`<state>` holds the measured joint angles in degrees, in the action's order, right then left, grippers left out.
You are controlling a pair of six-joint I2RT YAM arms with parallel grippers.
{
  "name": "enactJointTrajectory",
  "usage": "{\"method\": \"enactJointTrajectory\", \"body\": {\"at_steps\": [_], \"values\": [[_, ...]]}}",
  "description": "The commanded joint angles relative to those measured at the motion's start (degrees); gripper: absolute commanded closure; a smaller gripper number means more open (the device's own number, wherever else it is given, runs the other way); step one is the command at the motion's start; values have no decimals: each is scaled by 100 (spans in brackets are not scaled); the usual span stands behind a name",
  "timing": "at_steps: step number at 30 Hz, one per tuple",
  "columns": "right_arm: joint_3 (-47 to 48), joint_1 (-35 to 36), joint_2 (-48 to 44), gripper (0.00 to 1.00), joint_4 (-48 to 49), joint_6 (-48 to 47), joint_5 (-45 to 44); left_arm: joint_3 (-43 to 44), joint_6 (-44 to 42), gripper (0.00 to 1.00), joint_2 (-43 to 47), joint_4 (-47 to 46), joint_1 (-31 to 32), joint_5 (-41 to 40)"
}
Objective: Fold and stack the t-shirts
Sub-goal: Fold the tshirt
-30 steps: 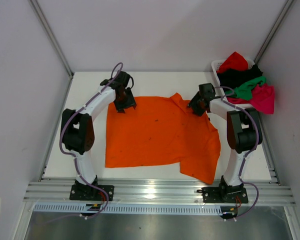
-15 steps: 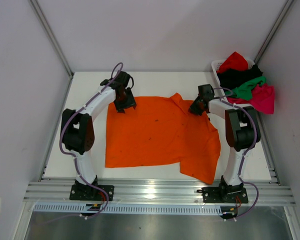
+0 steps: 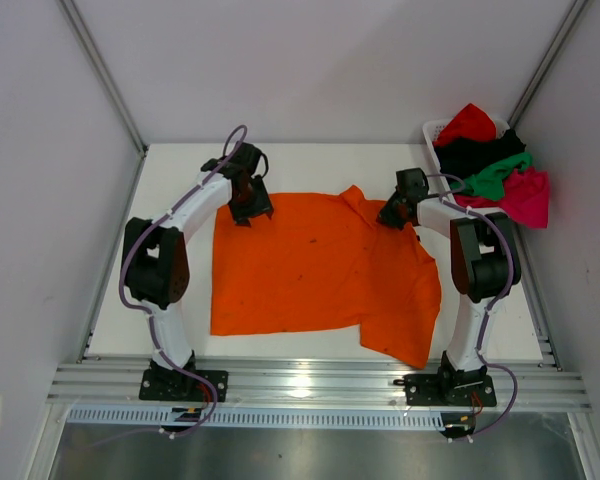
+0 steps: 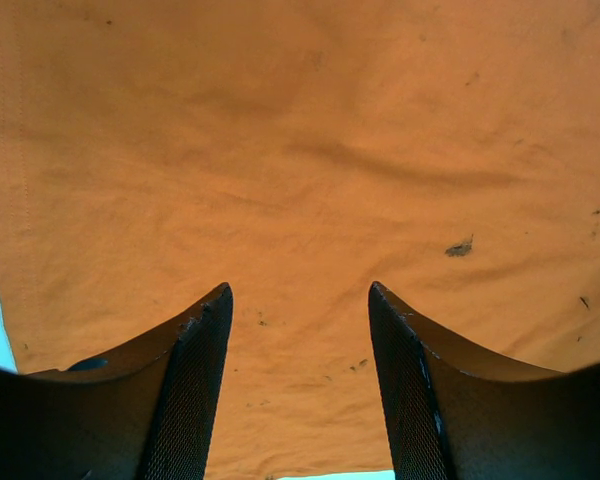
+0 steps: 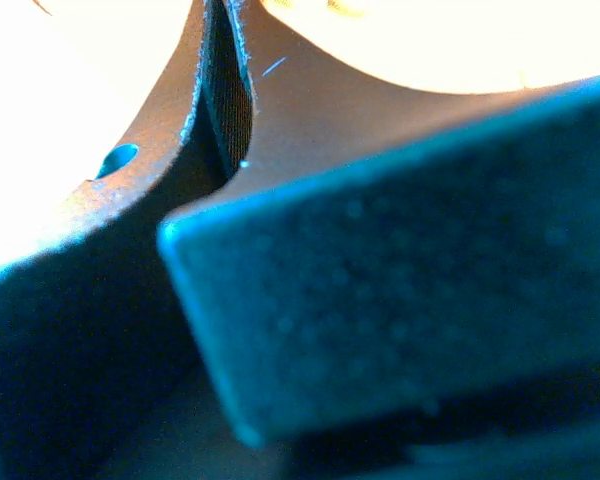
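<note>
The bright orange t-shirt (image 3: 310, 265) lies spread flat on the white table (image 3: 170, 170), its near right part sticking out toward the front edge. My left gripper (image 3: 250, 212) hovers over the shirt's far left corner; in the left wrist view it (image 4: 300, 290) stands open with orange cloth (image 4: 310, 150) below the gap. My right gripper (image 3: 390, 217) sits at the shirt's far right edge by the sleeve. In the right wrist view its jaws (image 5: 216, 40) are pressed almost together; glare hides the cloth there. Red (image 3: 468, 122), black (image 3: 475, 152), green (image 3: 500, 175) and magenta-pink (image 3: 528, 195) t-shirts are heaped at the back right.
The white slatted basket (image 3: 432, 132) holding the heaped shirts stands at the table's far right corner. Grey walls enclose the table on three sides. A metal rail (image 3: 310, 385) with both arm bases runs along the near edge.
My right gripper has closed at the shirt's far right edge and its wrist has shifted slightly. The left arm and the shirt have not moved.
</note>
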<state>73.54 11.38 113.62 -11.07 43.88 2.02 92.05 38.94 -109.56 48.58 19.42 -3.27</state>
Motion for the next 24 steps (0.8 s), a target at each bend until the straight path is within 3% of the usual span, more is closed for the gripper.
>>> {"method": "enactJointTrajectory", "body": {"at_steps": [1, 11, 24], "values": [[47, 22, -139, 92, 281, -99, -44, 225, -141, 40, 13, 38, 44, -60], [-208, 102, -341, 92, 650, -257, -202, 1455, -361, 39, -197, 653, -139, -421], [-217, 102, -376, 93, 641, -345, -202, 1289, 43, 39, -496, 636, -1019, 45]]}}
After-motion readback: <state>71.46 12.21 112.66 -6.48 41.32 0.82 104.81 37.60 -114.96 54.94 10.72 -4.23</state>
